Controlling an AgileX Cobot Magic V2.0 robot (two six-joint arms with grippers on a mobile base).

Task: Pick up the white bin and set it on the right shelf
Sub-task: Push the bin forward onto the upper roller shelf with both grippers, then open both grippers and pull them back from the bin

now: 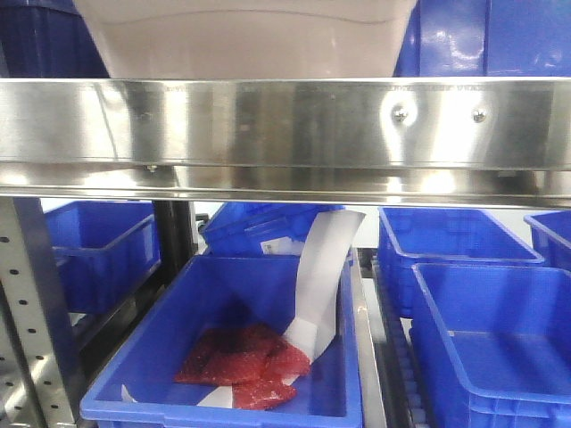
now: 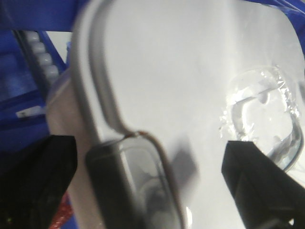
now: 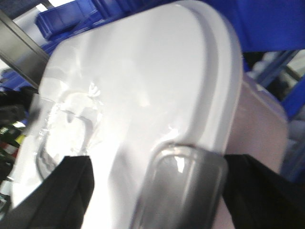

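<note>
White bin [image 1: 245, 40] sits at shelf [image 1: 285, 125] level, above the front rail; can't tell if it's resting yet. Left hand [image 2: 152, 186] and right hand [image 3: 157, 191] each straddle a lid latch, grip firmness unclear. Left: confirm set-down, let go.

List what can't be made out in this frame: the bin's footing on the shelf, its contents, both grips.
- Bin footing: front view, the shelf rail hides its base and the top edge crops it.
- Contents: both wrist views show only the lid, glare and blur.
- Left gripper, right gripper: fingers cut off by the bottom edge; contact unclear.
</note>
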